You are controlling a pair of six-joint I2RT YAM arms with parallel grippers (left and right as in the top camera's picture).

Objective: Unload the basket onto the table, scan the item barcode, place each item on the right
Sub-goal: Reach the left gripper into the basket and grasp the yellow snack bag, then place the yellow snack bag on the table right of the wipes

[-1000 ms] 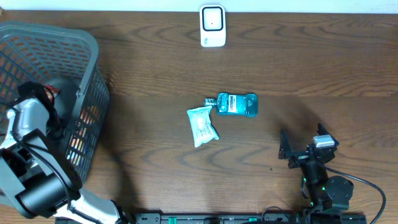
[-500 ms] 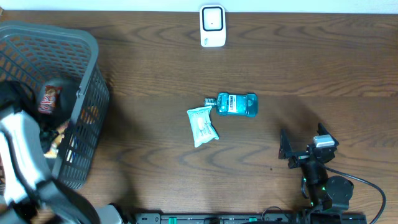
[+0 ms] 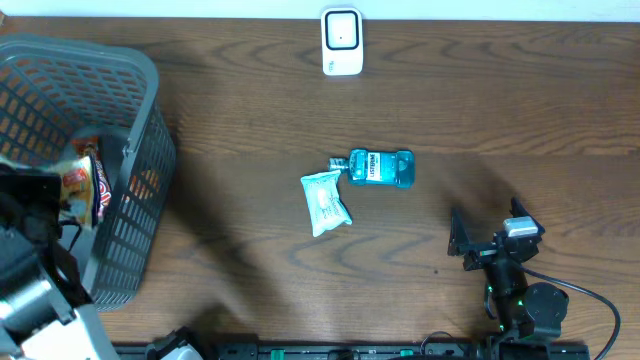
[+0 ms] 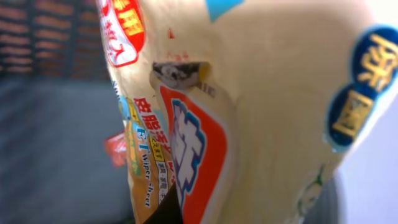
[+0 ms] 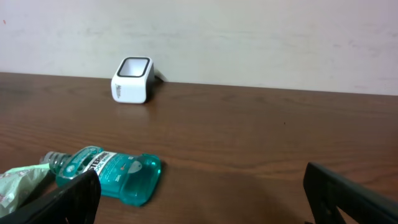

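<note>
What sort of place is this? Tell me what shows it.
Probably a mock shop checkout: a small white barcode scanner and a teal mouthwash bottle on a brown wooden table, beside a grey plastic mesh basket of goods.

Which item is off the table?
The cream-and-red printed packet in the left claw; the teal plastic bottle and pale green pouch lie on it.

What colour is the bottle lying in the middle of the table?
The bottle is translucent teal; the right wrist view shows it best.
</note>
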